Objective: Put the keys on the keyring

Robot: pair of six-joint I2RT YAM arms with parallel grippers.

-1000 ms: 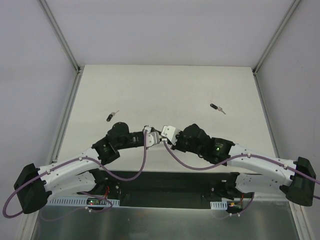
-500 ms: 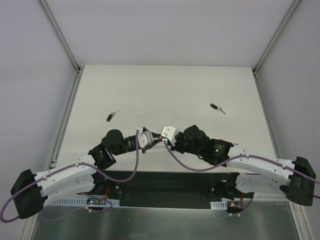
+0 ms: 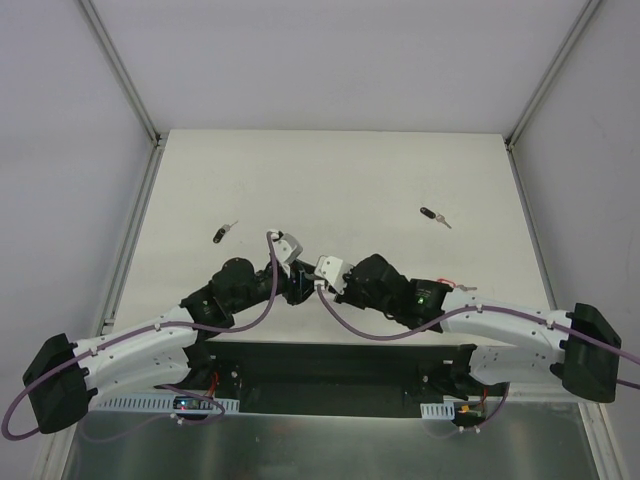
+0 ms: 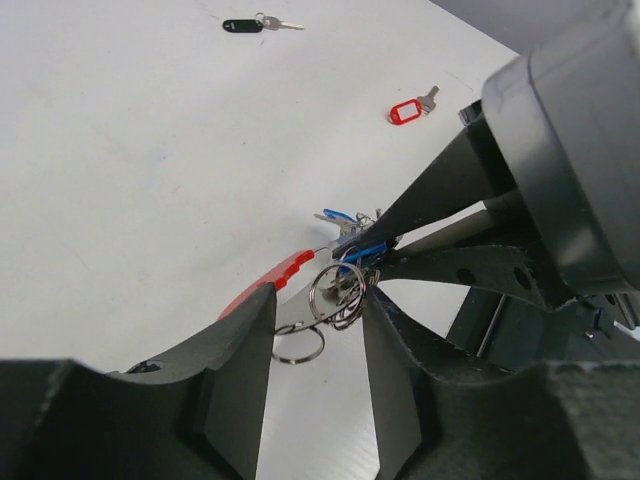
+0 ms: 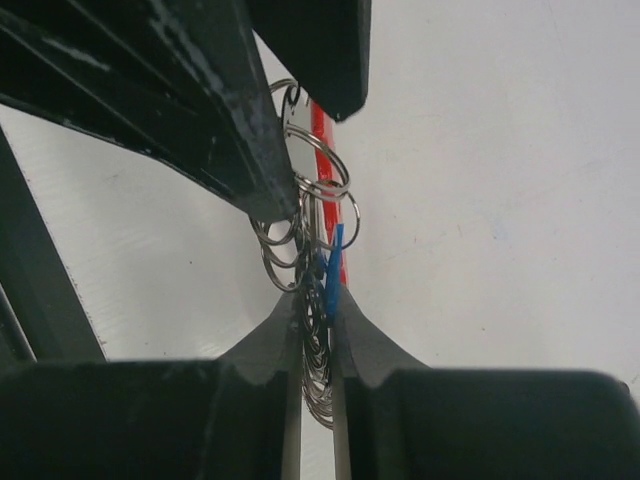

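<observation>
The right gripper [image 5: 315,300] is pinching narrowly on the blue key [image 5: 331,262] at the lower centre of its wrist view, seemingly catching the silver rings [image 4: 335,292] too. The left gripper [image 4: 320,320] is standing parted, with those rings sitting between its fingers. The keyring [image 4: 268,283] is showing its red band mid-frame, just left of the rings. A black key [image 4: 243,25] and a red-tagged key [image 4: 405,110] are lying along the top of the frame.
</observation>
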